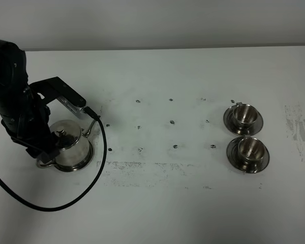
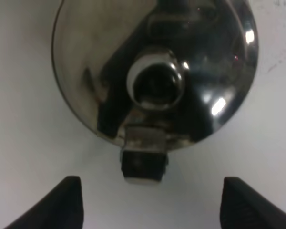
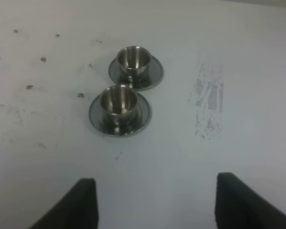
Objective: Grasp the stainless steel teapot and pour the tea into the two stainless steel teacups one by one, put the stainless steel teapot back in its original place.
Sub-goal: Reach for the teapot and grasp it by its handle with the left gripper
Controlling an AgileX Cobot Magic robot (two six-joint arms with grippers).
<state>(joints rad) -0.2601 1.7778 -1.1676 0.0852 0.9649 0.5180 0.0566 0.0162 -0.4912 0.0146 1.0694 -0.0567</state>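
The stainless steel teapot (image 1: 71,147) stands on the white table at the left, lid on, spout (image 1: 91,126) pointing right and back. In the left wrist view I see its domed lid and knob (image 2: 155,83) from above, with the handle (image 2: 143,164) just ahead of my fingers. My left gripper (image 2: 150,202) is open at the pot's handle side (image 1: 40,152), not closed on it. The two stainless steel teacups (image 1: 244,116) (image 1: 249,149) sit on saucers at the right. They also show in the right wrist view (image 3: 132,58) (image 3: 118,101), and no tea shows in them. My right gripper (image 3: 155,202) is open and empty, well short of the cups.
A black cable (image 1: 91,178) loops from the left arm across the table in front of the teapot. Small dark marks (image 1: 172,122) and a scuffed strip (image 1: 142,166) dot the white table's middle. A grey smear (image 1: 297,129) lies right of the cups.
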